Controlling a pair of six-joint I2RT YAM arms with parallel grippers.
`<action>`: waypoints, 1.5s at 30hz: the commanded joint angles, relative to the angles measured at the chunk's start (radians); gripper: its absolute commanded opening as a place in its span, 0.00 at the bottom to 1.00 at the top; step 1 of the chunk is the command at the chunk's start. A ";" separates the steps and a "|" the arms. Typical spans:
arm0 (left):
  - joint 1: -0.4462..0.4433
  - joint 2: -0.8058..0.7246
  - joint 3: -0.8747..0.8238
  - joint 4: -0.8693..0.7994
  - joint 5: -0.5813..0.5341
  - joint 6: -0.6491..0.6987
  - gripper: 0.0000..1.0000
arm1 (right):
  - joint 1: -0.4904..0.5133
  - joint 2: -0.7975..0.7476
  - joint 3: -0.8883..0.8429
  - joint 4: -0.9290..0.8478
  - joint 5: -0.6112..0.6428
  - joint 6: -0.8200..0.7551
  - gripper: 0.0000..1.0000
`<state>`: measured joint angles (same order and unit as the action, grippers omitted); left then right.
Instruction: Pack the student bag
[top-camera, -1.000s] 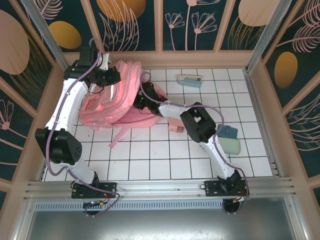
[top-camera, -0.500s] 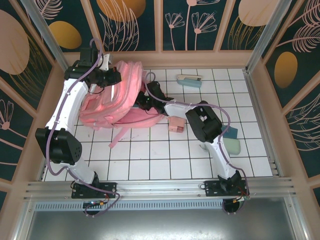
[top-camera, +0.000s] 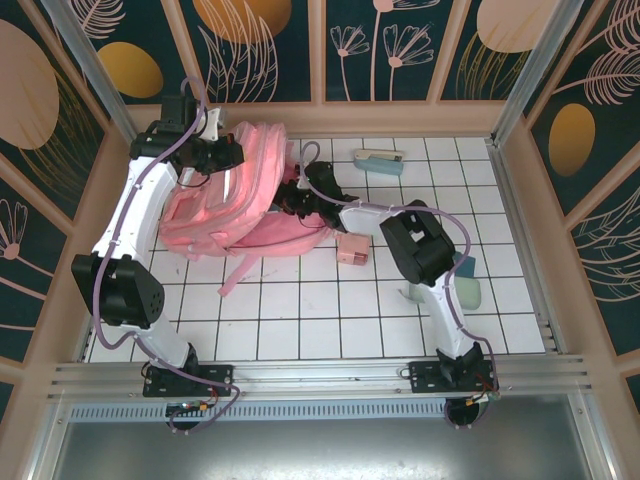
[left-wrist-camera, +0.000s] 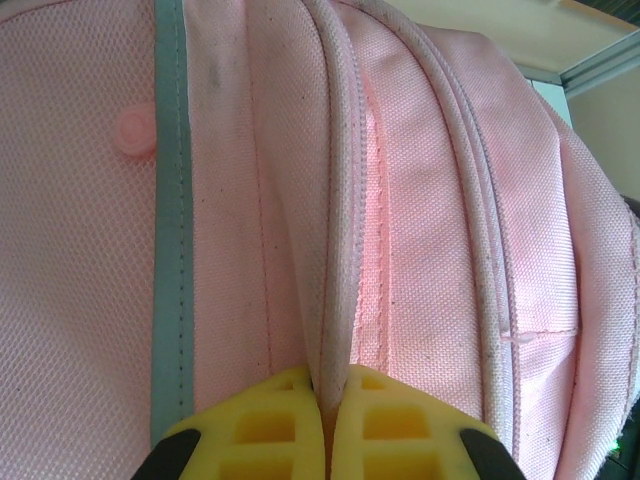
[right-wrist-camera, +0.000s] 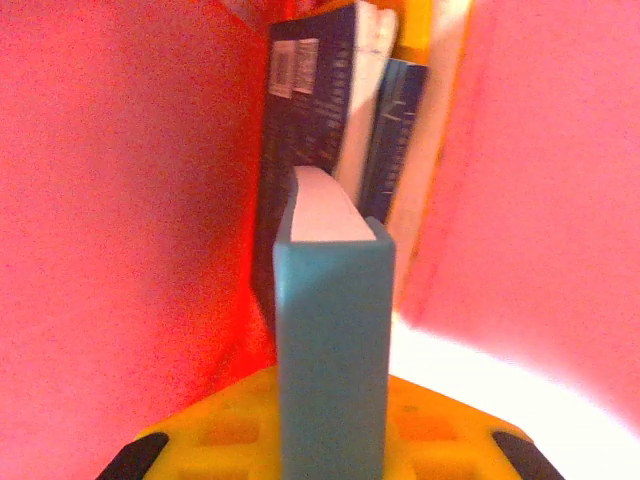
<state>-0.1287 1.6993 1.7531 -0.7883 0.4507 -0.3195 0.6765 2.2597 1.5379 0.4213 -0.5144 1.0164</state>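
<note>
Currently a teal-backed book (right-wrist-camera: 335, 300) is being pinched upright by the right hand (right-wrist-camera: 335, 440) and fed into the student bag (top-camera: 210, 215), which is lying on the bench (top-camera: 330, 320) with its pink lining close on both sides of that hand and dark books (right-wrist-camera: 312, 130) standing just ahead of it. A seam of the bag is being clamped by the left hand (left-wrist-camera: 325, 430), pressed together on the fabric. Judging by this, a straight push deeper beside those books is being called for, followed by a release.
</note>
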 joint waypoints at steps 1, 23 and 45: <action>0.006 -0.015 0.017 0.147 0.079 -0.007 0.00 | 0.004 0.035 0.010 -0.023 -0.004 0.013 0.00; 0.006 -0.018 0.011 0.156 0.097 -0.017 0.00 | 0.083 0.238 0.565 -0.446 0.090 -0.105 0.44; 0.006 -0.027 -0.045 0.184 -0.041 -0.039 0.00 | 0.032 -0.042 0.209 -0.450 0.145 -0.228 0.43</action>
<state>-0.1211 1.7008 1.7107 -0.7277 0.4618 -0.3531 0.7277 2.3528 1.8088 -0.0315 -0.4080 0.8429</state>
